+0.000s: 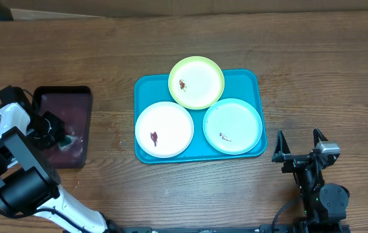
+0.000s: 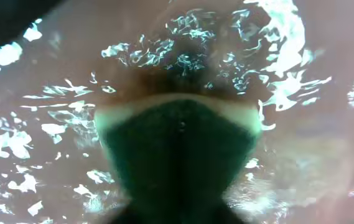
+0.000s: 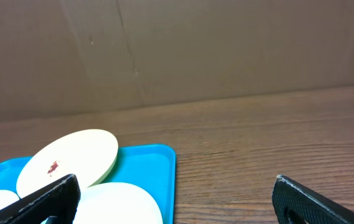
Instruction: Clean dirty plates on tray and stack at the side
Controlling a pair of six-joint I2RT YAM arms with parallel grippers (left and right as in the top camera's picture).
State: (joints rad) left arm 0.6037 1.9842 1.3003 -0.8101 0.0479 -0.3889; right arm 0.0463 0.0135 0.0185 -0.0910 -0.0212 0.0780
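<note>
Plates (image 1: 232, 126) lie forward-left of the spread right claw (image 1: 297, 137), the nearer one; for the left claw (image 1: 52, 127) I cannot tell.

Black-and-white left arm (image 1: 17, 178), black right arm (image 1: 317, 191)

A large turquoise plastic tray (image 1: 147, 88) carries three round, red-smeared plates: a yellow-green-rimmed plate (image 1: 196, 82) resting across its far edge, a white plate (image 1: 164, 129) at its near-left corner, a mint-white plate (image 1: 233, 125) near-right.
</note>
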